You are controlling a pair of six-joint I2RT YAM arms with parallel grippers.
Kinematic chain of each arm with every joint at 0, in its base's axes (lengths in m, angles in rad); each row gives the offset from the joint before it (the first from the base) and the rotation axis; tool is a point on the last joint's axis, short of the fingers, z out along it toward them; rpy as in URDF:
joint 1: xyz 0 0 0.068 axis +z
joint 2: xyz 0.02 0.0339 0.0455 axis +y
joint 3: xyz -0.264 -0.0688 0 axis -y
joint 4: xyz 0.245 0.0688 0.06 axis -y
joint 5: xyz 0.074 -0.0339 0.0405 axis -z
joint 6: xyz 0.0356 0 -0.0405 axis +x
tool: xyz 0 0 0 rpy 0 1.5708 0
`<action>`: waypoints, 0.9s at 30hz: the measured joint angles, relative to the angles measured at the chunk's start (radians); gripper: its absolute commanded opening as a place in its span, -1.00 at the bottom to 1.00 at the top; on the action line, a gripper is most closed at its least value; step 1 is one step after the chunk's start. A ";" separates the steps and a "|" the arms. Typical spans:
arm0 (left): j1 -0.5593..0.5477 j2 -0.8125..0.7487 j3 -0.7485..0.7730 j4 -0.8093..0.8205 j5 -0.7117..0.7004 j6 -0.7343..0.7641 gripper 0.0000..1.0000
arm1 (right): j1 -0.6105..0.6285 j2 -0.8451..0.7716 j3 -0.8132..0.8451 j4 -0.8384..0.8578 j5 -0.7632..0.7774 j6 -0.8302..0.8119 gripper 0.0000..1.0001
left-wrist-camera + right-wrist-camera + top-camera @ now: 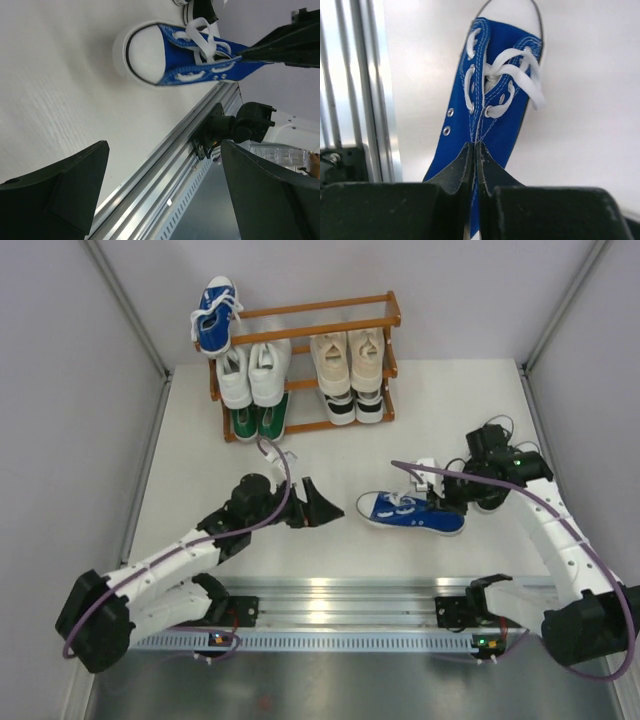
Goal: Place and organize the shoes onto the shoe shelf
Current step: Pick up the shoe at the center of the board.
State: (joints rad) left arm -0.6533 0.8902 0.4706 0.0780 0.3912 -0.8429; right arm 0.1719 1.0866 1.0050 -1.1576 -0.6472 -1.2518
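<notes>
Top view: the blue canvas sneaker with white toe (410, 512) hangs above the white table, right of middle. The right gripper (447, 502) pinches only its thin heel collar, so carrying may let it slip. Left wrist: the left gripper (164, 150) gapes empty toward the toe. Right wrist: the sneaker stretches ahead of the clamped fingers (455, 175).

Blue canvas shoe (408, 512) with white toe and laces; orange-brown shelf (300, 309).

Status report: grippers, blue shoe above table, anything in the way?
Right gripper shut on blue shoe. Left gripper open, holding nothing. No obstacle seen toward shoe shelf.
</notes>
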 measured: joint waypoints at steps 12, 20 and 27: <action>-0.061 0.264 -0.010 0.333 -0.135 -0.208 0.96 | 0.153 0.011 0.124 0.093 -0.213 0.206 -1.00; -0.061 0.255 -0.042 0.357 -0.145 -0.207 0.97 | 0.157 0.050 0.140 0.038 -0.208 0.114 -0.04; -0.061 0.160 -0.112 0.330 -0.127 -0.145 0.96 | 0.161 0.103 -0.060 -0.053 0.035 -0.224 0.45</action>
State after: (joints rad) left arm -0.7143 1.0504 0.3584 0.4076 0.2646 -0.9874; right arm 0.3325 1.1893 0.9451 -1.2106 -0.6117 -1.4757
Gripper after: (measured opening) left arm 0.982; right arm 0.721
